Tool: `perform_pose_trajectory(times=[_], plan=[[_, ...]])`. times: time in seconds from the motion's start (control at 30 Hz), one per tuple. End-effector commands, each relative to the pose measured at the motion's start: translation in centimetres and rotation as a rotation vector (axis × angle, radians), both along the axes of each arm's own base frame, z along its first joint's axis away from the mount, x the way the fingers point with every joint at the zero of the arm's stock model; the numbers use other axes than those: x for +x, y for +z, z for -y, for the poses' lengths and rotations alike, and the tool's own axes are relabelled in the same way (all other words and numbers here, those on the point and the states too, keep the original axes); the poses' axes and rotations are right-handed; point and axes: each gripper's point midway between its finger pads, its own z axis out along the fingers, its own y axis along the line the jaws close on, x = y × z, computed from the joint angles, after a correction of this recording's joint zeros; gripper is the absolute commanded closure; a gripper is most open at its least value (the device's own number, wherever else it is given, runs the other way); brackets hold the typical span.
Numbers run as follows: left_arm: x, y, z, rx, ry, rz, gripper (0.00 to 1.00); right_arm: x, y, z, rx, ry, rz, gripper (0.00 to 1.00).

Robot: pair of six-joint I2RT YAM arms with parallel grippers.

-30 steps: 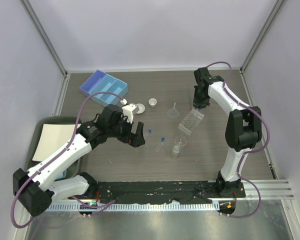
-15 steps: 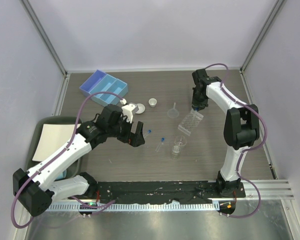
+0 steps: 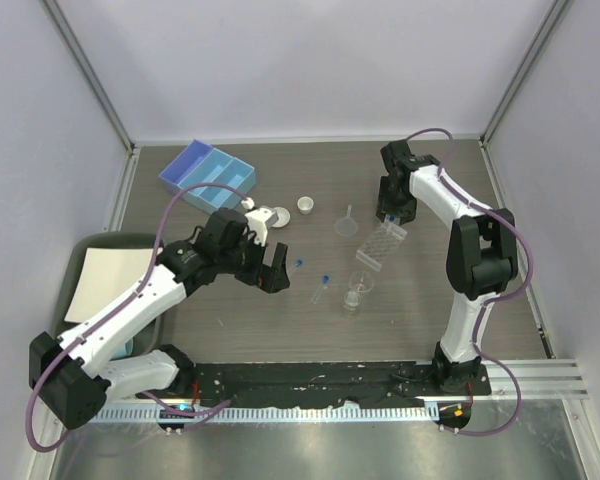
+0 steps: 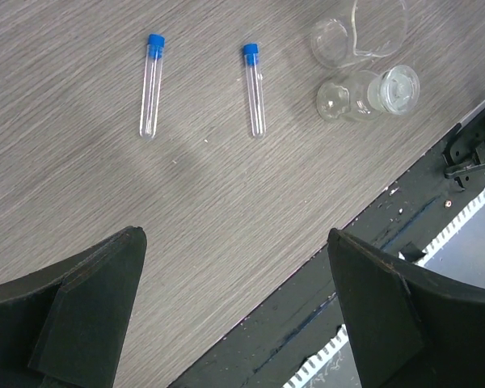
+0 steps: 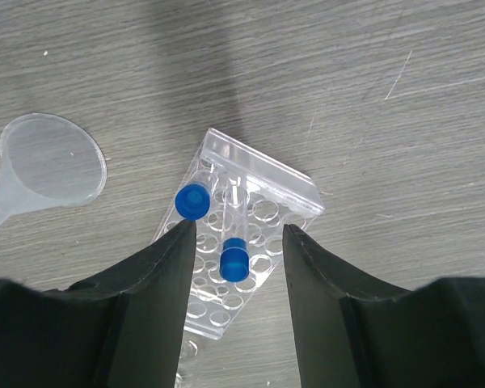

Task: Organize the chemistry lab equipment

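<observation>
My left jaws stand fully open and empty; two blue-capped test tubes [image 4: 149, 85] lie on the worktop [image 4: 226, 178] ahead of them. My right jaws, partly open, grip nothing; the tube rack [image 5: 263, 174] sits directly below them.

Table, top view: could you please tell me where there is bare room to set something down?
Bare: the far strip of table between blue tray and right arm; the near strip between beaker and black base rail. Crowded: the middle, with dishes, funnel, tube rack and two loose test tubes.
</observation>
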Motion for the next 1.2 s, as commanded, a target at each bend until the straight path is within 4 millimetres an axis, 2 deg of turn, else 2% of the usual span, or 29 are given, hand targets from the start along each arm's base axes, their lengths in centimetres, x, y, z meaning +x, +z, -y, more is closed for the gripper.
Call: perform_pose_trajectory(times=[0.0,0.13,0.23,0.4,0.53,0.7,0.73,0.8,0.83,0.87,0.93,1.17], plan=[[0.6,-0.6,-0.2,0.023,0.028,-0.008,0.0,0.6,4.4,-0.1,-0.052,0.013,0.117,0.46],[1.1,-1.4,-0.4,0.054,0.045,-0.019,0.0,0.0,7.1,-0.4,-0.095,0.028,0.172,0.46],[1.9,-2.3,-0.6,0.094,0.076,-0.031,0.0,-0.6,9.6,-1.4,-0.1,0.052,0.235,0.46],[3.3,-4.2,-1.1,0.183,0.139,-0.063,0.0,-1.9,11.8,-3.1,-0.075,0.098,0.288,0.45],[4.4,-4.7,-1.4,0.23,0.184,-0.062,0.01,-2.9,13.1,-4.2,-0.043,0.134,0.333,0.45],[6.4,-5.6,-1.6,0.308,0.238,-0.04,0.03,-4.3,12.7,-5.7,0.023,0.18,0.339,0.45],[6.6,-6.4,-1.5,0.332,0.239,-0.053,0.03,-4.5,12.8,-6.0,0.034,0.185,0.347,0.45],[7.1,-6.5,-0.7,0.337,0.227,-0.043,0.03,-5.2,12.8,-6.6,0.067,0.2,0.356,0.45],[7.3,-7.3,-0.5,0.361,0.217,-0.052,0.03,-5.5,12.9,-6.8,0.079,0.207,0.358,0.45],[7.6,-7.6,-0.3,0.366,0.215,-0.052,0.03,-5.9,12.5,-6.8,0.084,0.206,0.35,0.45],[7.9,-7.9,0.4,0.367,0.203,-0.053,0.03,-6.4,13.1,-7.0,0.106,0.214,0.368,0.45],[8.5,-11.2,2.6,0.363,0.167,-0.085,0.1,-8.2,12.6,-7.2,0.161,0.234,0.361,0.45]])
